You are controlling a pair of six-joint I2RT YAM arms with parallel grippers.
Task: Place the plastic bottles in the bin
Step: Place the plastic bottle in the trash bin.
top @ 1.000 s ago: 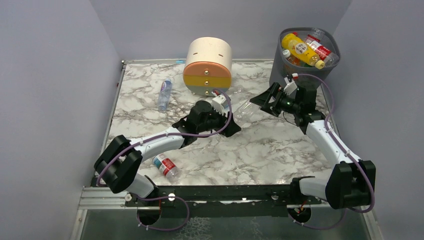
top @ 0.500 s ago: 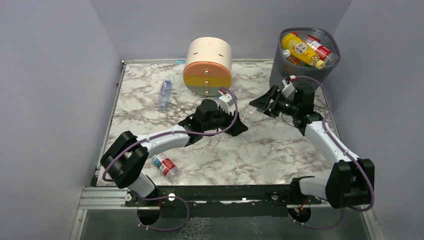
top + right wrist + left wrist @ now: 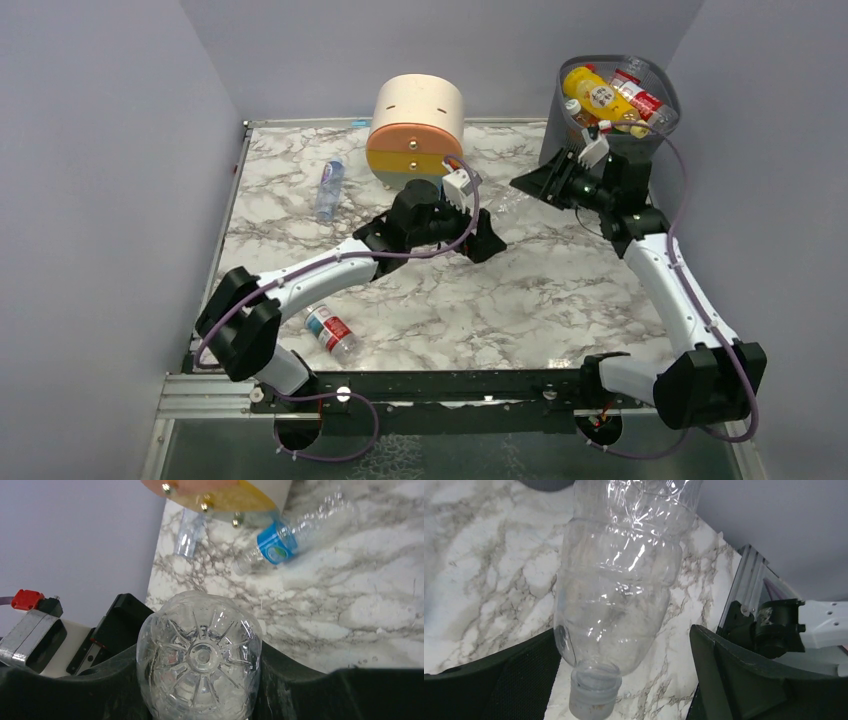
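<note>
Right gripper [image 3: 200, 649] is clenched on the base of a clear plastic bottle [image 3: 200, 680]. The bottle's neck lies between the released, wide-spread left gripper [image 3: 622, 632]. The bin [image 3: 556, 140] stands just behind the right gripper.

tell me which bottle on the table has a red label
The red-label bottle by the left arm's base, near the front edge. The blue-label bottle by the drawer unit and the far-left bottle show no red.

bin [image 3: 556, 132] back-right | drawer unit [image 3: 415, 130] left of it | bottle [image 3: 331, 333] front-left
</note>
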